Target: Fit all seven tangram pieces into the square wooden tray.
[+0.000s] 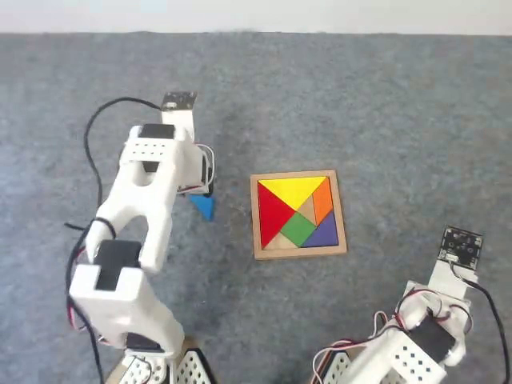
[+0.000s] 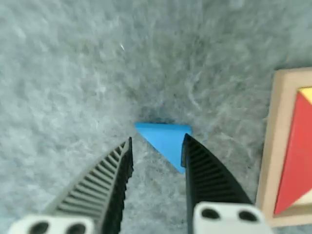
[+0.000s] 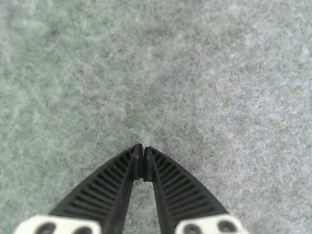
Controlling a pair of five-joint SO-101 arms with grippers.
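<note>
Seen from above, a grey felt-like table cover (image 1: 400,120) carries a square wooden tray (image 1: 298,252) near the middle. The left arm (image 1: 148,208) stretches up the picture at the tray's 9 o'clock, and the right arm (image 1: 432,336) sits folded at its 5 o'clock. A small blue triangle (image 1: 203,206) lies on the cover at the tray's 9 o'clock, outside it and just beside the left arm's tip. The left wrist view adds what the high view hides: the left gripper (image 2: 158,141) stands with its fingers apart over that blue triangle (image 2: 165,136). One finger crosses the triangle's edge, the other is clear of it, and contact cannot be judged. The tray's pale rim (image 2: 273,146) and a strip of red show close by. The right wrist view shows the right gripper (image 3: 143,163) with its fingers pressed together over bare cover. Inside the tray lie a yellow triangle (image 1: 293,190), a red triangle (image 1: 272,214), an orange piece (image 1: 322,200), a green piece (image 1: 298,230) and a purple piece (image 1: 324,234). Two pale wood-coloured patches may be pieces or bare floor.
</note>
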